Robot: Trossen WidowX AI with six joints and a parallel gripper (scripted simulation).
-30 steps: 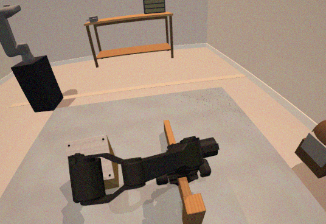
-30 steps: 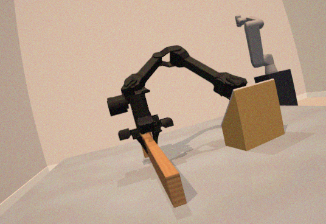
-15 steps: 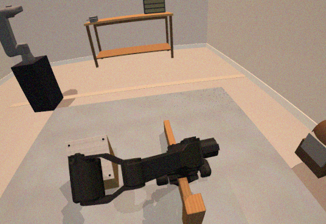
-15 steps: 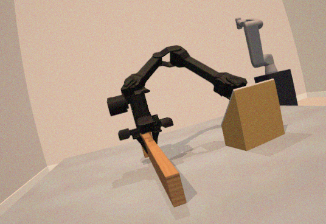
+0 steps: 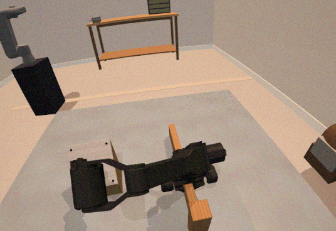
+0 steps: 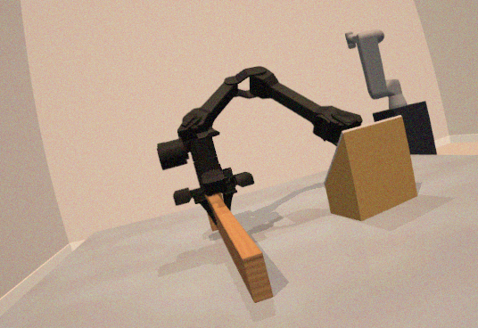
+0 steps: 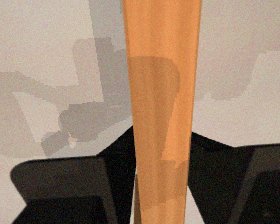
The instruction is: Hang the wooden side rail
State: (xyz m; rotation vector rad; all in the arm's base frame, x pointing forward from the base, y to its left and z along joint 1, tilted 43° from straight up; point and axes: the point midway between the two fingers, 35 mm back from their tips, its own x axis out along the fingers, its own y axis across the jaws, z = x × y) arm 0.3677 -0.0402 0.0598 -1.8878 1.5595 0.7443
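The wooden side rail (image 5: 174,135) (image 6: 238,239) (image 7: 163,30) runs through my gripper (image 5: 188,183) (image 6: 219,207) (image 7: 151,128), which is shut on it, one finger on each side. The rail's far end, nearest the camera in the exterior view, is low and looks in contact with the table. The headboard post (image 5: 200,210) (image 6: 213,225) stands upright at the rail's other end. In the top view the rail's end appears to meet the post. The steel hooks, the slot and its pins are hidden, so I cannot tell whether the hooks sit on the pins.
My arm reaches over from a wedge-shaped mount (image 5: 91,149) (image 6: 379,166) with a bolted pale face. All stand on the grey table top (image 5: 141,120) (image 6: 357,273). Beyond it are a workbench (image 5: 135,19) and a grey robot arm (image 5: 7,36) (image 6: 371,63) on a black pedestal.
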